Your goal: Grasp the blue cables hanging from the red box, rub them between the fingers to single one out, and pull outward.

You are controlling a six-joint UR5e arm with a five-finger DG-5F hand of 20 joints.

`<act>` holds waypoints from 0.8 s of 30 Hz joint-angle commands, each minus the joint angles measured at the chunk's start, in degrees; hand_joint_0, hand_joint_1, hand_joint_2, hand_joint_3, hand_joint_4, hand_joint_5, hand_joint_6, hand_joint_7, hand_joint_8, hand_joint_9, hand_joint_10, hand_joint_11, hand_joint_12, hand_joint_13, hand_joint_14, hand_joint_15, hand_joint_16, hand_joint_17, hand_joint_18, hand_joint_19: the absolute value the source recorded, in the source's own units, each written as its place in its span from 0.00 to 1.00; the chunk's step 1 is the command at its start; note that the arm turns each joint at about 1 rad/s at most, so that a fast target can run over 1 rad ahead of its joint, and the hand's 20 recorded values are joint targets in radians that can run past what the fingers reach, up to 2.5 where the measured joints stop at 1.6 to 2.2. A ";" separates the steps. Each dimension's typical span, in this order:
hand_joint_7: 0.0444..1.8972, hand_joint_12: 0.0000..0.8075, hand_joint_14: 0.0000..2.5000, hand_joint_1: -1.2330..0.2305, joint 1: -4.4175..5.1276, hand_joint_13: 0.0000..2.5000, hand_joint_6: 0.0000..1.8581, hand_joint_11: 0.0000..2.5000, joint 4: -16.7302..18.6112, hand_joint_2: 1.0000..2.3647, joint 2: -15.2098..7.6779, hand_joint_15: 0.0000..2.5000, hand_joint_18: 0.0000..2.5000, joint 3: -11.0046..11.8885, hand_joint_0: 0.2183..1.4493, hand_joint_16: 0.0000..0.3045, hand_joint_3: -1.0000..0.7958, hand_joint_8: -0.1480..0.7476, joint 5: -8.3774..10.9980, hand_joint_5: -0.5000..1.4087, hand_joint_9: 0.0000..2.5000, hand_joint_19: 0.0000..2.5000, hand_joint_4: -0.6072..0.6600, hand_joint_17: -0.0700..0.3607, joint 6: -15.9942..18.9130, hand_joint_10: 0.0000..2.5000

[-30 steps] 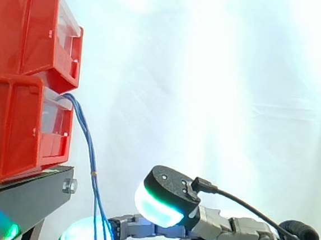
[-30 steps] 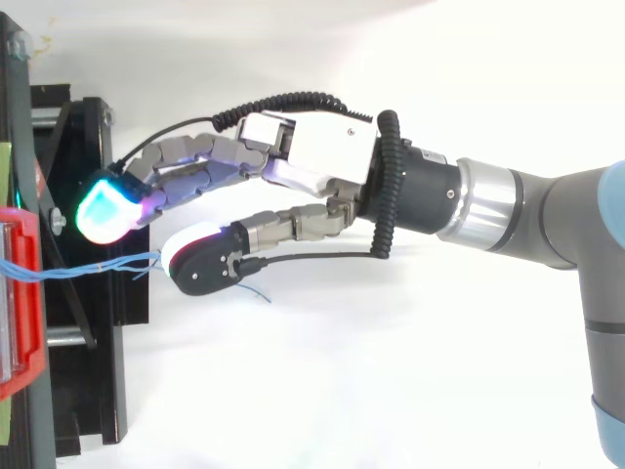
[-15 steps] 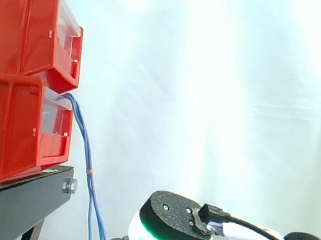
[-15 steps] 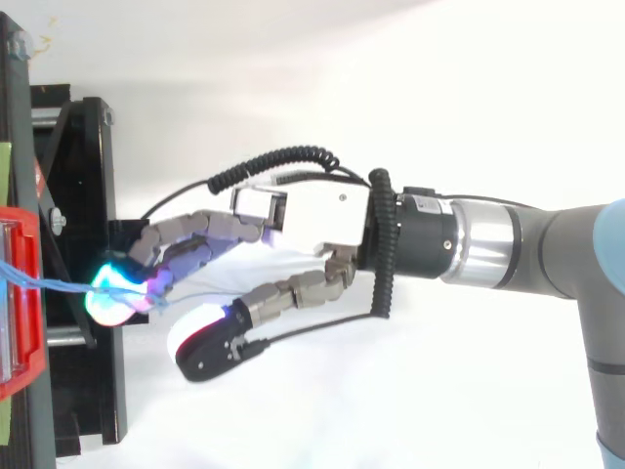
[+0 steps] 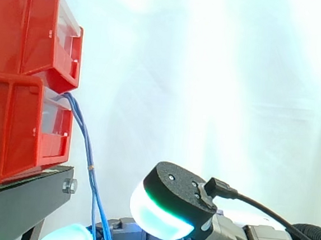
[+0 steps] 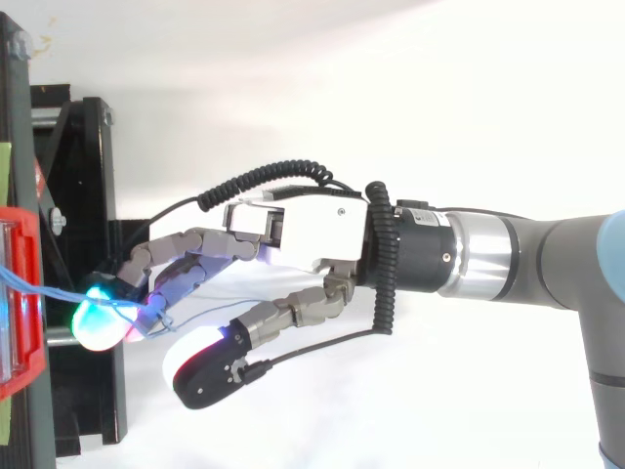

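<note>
We judge grasp not done yet: hand (image 6: 312, 230) still open by blue cables (image 5: 86, 141) below red box (image 5: 19, 124); singling 1 out, pull remain.

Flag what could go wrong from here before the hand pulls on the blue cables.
1. The thin blue cables run into the hand's curled fingers as a bundle, so a pull may drag several, not one.
2. The thumb stands apart from them; the cables are not held yet and may slip.
3. They lead into the lower red plastic bin, which a hard pull could shift on the black stand.
</note>
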 commanded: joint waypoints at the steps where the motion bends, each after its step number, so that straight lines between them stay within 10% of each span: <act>1: 0.40 0.36 0.01 0.43 -0.15 0.28 0.27 0.15 0.21 0.00 0.01 0.17 0.20 0.06 0.24 0.13 0.30 0.42 -0.04 0.17 0.32 0.17 0.60 0.36 1.01 0.00; 24: 0.57 0.36 0.01 0.43 -1.56 0.31 0.27 0.19 -2.60 0.00 0.10 0.20 0.24 4.01 0.27 0.13 0.31 0.43 -3.29 0.21 0.36 0.20 0.62 0.37 2.76 0.01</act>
